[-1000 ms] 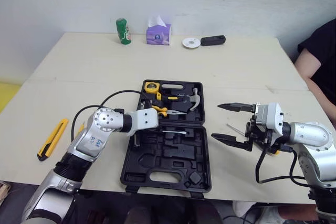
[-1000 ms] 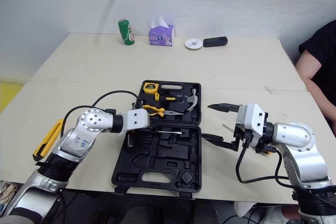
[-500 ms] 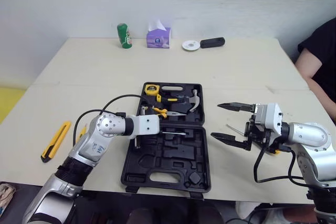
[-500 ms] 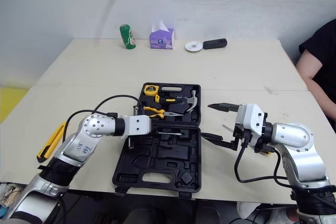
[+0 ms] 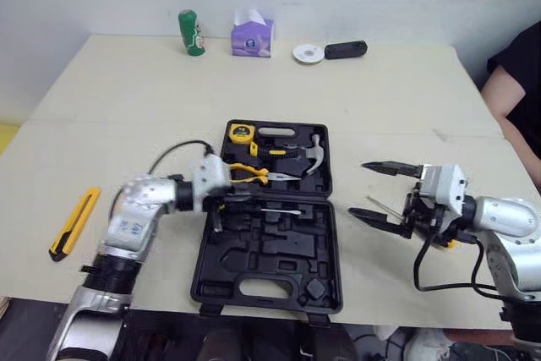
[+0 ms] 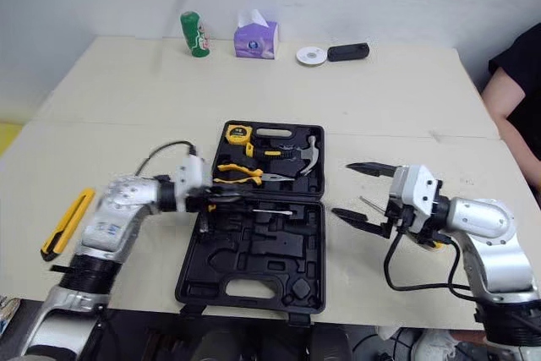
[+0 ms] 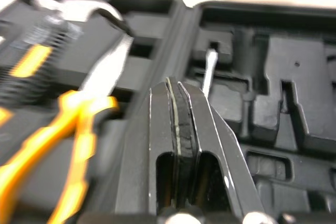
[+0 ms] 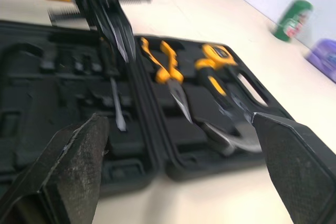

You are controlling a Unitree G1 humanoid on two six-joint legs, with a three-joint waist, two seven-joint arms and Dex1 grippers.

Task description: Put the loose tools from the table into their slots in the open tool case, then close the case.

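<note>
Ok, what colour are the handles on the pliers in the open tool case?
Yellow, on the steel-nosed pliers; clearest in the right wrist view.

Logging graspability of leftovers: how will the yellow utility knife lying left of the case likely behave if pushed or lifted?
The yellow utility knife looks like a slim rigid bar, so it probably stays stiff when lifted. It lies flat on the table, so a push likely slides it rather than rolling it. Its low profile may make pinching awkward.
</note>
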